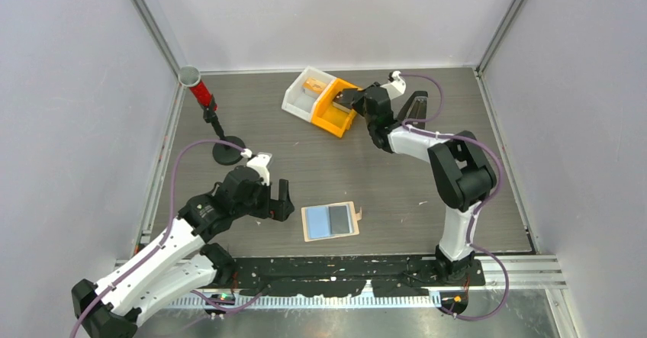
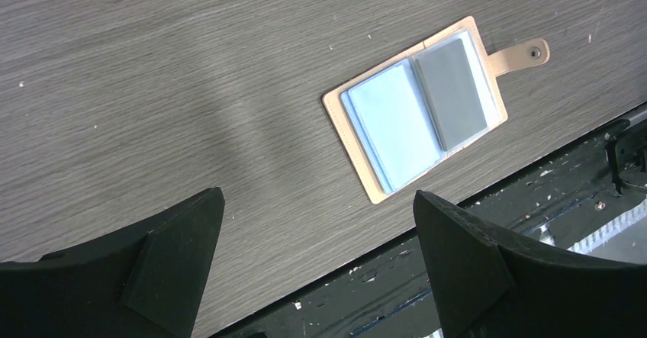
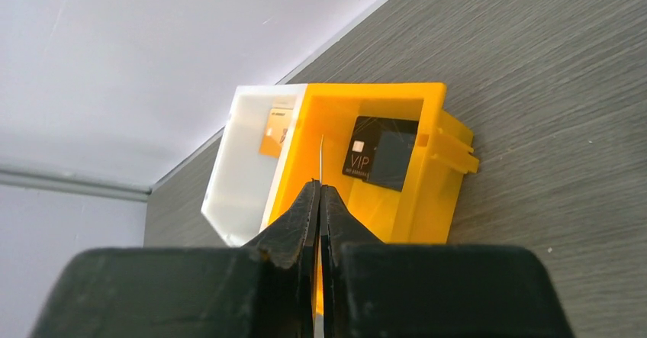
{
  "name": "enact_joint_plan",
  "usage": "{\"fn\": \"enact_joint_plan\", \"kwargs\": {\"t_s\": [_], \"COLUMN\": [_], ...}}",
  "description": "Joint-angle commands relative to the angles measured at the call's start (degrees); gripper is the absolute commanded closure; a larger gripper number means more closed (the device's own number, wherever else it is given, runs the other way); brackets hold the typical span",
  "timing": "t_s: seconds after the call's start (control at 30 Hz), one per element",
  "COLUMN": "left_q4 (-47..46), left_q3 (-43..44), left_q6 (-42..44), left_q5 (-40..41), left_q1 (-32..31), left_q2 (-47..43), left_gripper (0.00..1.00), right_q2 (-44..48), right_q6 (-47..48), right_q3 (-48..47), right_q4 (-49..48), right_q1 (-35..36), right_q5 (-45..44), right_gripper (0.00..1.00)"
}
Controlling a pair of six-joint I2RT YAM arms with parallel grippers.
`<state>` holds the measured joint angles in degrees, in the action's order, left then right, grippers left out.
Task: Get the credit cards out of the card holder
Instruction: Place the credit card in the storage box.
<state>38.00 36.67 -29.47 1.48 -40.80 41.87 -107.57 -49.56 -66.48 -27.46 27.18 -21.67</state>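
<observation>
Right wrist view: the right pincer (image 3: 319, 187) pinches a credit card (image 3: 321, 155) edge-on above the orange bin (image 3: 366, 91); tilted at release, it may miss. The left pincer (image 2: 317, 195) is spread.

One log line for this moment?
right jaws: shut on card over orange bin; left jaws: open near card holder; blue card, grey card inside

White-and-black arms (image 1: 164, 248), purple cables (image 1: 204, 142).

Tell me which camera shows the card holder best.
Left wrist. The card holder lies open and large there, with its tab, light blue card and grey card all clear. Top external shows it small and far off. Right wrist does not show it.
</observation>
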Motion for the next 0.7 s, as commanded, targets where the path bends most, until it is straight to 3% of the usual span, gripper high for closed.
{"fn": "enact_joint_plan", "kwargs": {"t_s": [0.0, 0.3, 0.67], "left_q4": [1.5, 3.7, 3.7], "left_q3": [3.6, 3.9, 5.1], "left_q6": [0.5, 0.2, 0.5], "left_q5": [0.2, 1.7, 1.6], "left_q1": [0.1, 0.1, 0.1], "left_q2": [-2.0, -4.2, -5.1], "left_gripper": [0.01, 0.01, 0.01], "right_q2": [-4.2, -10.2, -13.0], "right_q6": [-3.1, -4.1, -6.4], "right_q3": [-5.8, -12.5, -14.1], "right_q4": [-2.9, -0.6, 2.5], "right_q1": [-0.1, -0.1, -0.1], "right_q5": [-4.7, -6.9, -8.0], "right_gripper": [0.95, 0.95, 0.95]}}
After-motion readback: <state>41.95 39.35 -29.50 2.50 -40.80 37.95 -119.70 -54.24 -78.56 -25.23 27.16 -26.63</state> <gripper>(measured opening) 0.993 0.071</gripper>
